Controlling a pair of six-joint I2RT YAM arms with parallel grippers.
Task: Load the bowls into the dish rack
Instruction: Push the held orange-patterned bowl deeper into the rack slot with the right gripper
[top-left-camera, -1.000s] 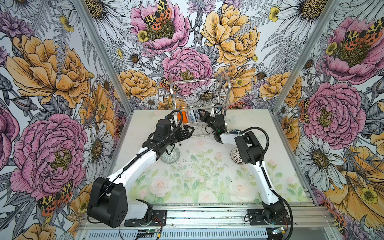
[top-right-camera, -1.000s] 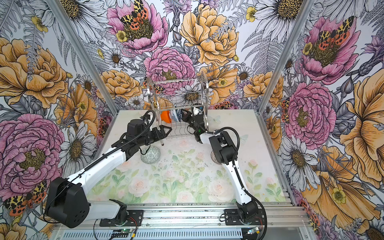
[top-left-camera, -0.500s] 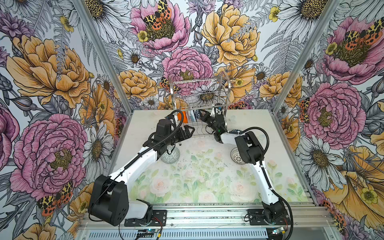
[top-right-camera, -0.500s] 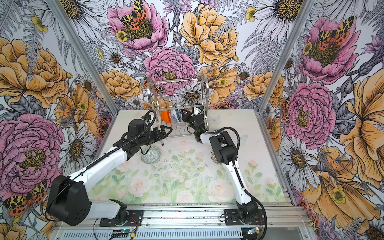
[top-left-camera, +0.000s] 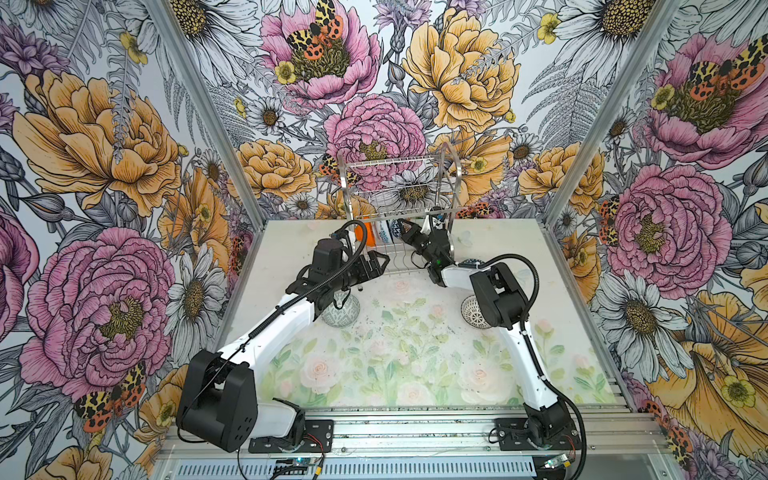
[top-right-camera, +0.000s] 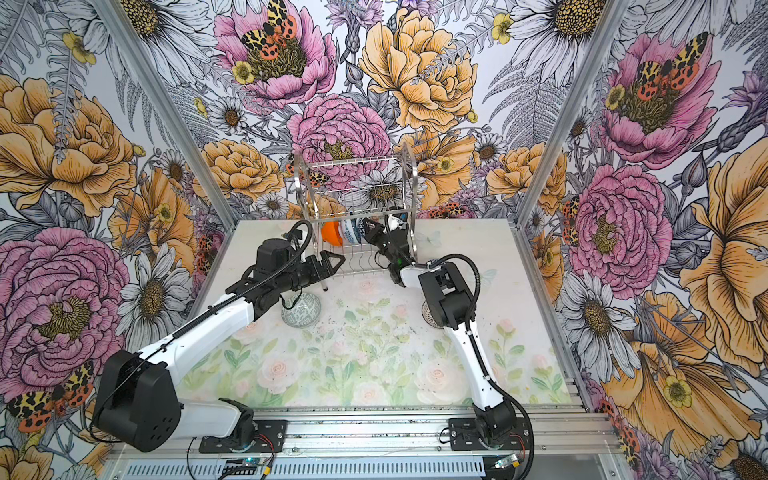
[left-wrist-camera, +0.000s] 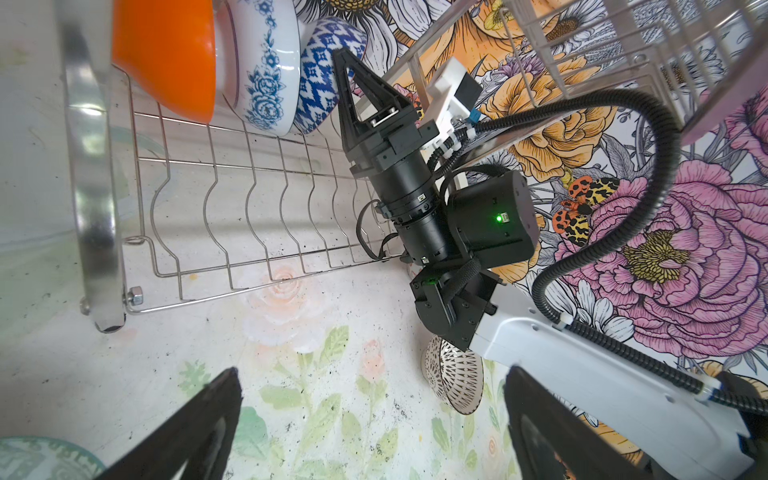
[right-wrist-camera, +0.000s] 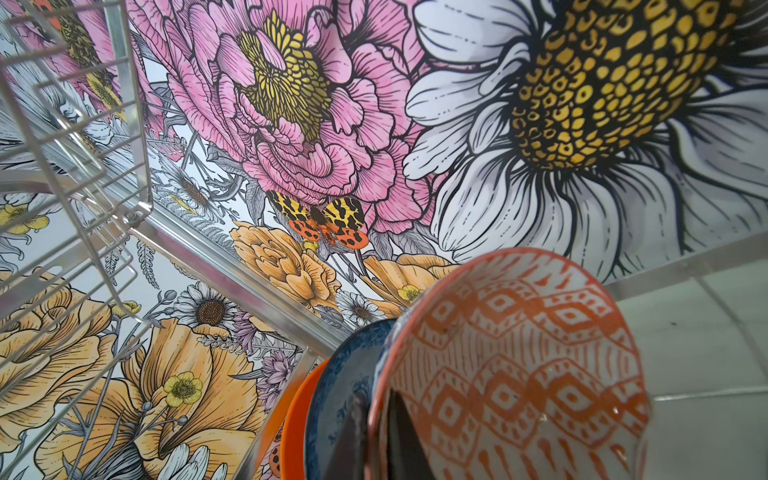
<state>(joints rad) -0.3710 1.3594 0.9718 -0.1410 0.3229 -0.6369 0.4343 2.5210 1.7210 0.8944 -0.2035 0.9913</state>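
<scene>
Found two bowls not yet loaded at nr side of table (top-left-camera: 395, 374): grey-green bowl (top-left-camera: 341, 314) under L arm, blk-&-white bowl (top-left-camera: 471, 312) partly behind R arm. Held L gripper (top-left-camera: 378, 264) spread as wide as it goes, empty, just off the rack's front L corner, touching nothing. Further back, saw dish rack (left-wrist-camera: 89, 166) w/ three bowls stood on edge in lower tier: orange bowl (left-wrist-camera: 166, 54), blue-flowered bowl (left-wrist-camera: 266, 62), then patterned bowl (right-wrist-camera: 519, 353). Pinched that last one's rim w/ R gripper (top-left-camera: 406, 232), jaws nearly together, one finger inside, one outside. Noted next to no shift vs. a sec earlier: arms in same spots, bowl already seated in the wires. Judged release as next step; three racked, at least two left to fetch.
</scene>
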